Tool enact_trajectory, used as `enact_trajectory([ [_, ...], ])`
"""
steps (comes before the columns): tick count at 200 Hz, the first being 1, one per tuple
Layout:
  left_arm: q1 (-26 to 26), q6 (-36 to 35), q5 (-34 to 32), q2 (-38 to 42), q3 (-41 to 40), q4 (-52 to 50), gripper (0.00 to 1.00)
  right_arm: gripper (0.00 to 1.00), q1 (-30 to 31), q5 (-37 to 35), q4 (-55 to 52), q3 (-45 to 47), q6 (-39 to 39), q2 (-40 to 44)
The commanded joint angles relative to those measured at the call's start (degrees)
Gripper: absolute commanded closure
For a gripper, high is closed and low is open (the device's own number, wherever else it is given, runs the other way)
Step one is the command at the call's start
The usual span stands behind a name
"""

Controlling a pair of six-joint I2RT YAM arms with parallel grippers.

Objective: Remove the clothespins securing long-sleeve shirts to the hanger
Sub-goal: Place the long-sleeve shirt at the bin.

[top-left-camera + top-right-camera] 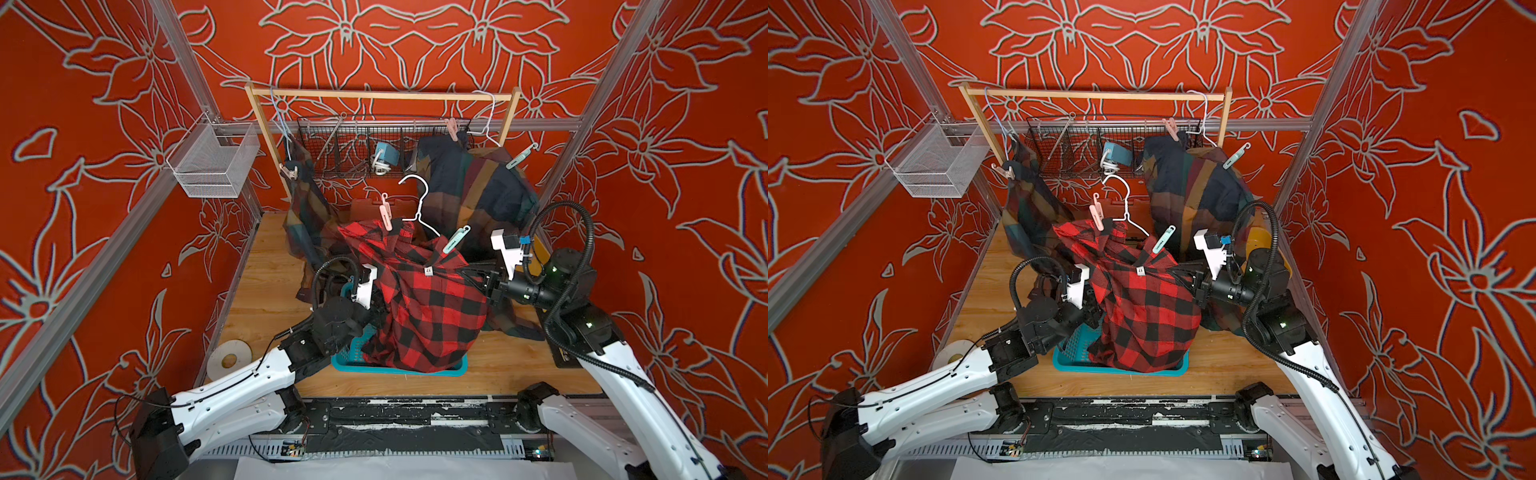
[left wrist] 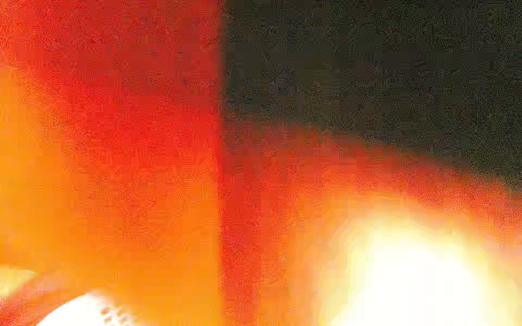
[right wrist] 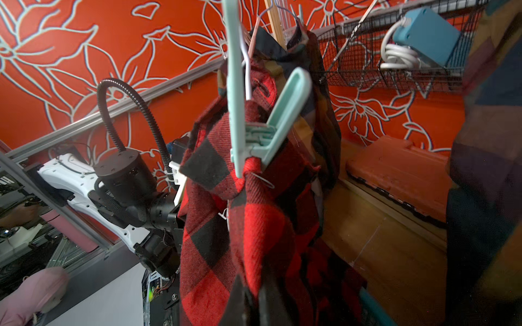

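1. My right gripper (image 3: 255, 302) is clamped shut on a fold of the red-and-black shirt (image 1: 424, 307), mid-scene, propping it and its hanger (image 1: 420, 205) over the teal basket (image 1: 449, 370).
2. I judge this keeps the mint clothespin (image 1: 455, 240) on its right shoulder and the pink clothespin (image 1: 385, 216) on its left reachable; both are clipped on.
3. My left gripper (image 1: 1093, 311) presses into the shirt's left side. Fabric hides its jaws, so I cannot tell their opening.

Both top views reach me bright and evenly lit, with colour fringing on the orange floral walls (image 1: 685, 208) toward the edges. My left wrist view is a blocky red, orange and black smear with a blown-out white patch. In the right wrist view, the multicoloured plaid cloth at the right edge goes dark and soft nearest the lens.
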State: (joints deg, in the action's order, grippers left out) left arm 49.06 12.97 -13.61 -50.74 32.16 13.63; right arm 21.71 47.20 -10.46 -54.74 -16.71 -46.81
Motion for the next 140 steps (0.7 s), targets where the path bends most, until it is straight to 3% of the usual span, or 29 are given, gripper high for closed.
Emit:
enact_trajectory([
  [1, 0.4, 3.5, -4.7, 3.8, -2.0, -2.6, 0.55, 1.00, -0.3, -2.8, 5.3, 2.4, 1.5, 2.4],
  [17, 0.3, 4.5, -6.5, 7.0, -3.0, -5.3, 0.37, 1.00, -0.3, -3.6, 6.0, 4.5, 2.2, 2.7],
  [39, 0.3, 4.0, -7.0, 11.7, -2.7, -7.8, 0.28, 1.00, -0.2, -3.6, 6.6, 6.8, 3.7, 2.5],
  [87, 0.3, -4.8, -2.1, 16.2, 5.4, -11.7, 0.24, 1.00, -0.2, -2.3, 8.7, 9.5, 5.4, -0.1],
  [140, 0.2, -16.9, 0.4, 10.4, 16.8, -12.9, 0.24, 1.00, 0.3, -1.5, 7.6, 8.8, 8.6, -2.2],
])
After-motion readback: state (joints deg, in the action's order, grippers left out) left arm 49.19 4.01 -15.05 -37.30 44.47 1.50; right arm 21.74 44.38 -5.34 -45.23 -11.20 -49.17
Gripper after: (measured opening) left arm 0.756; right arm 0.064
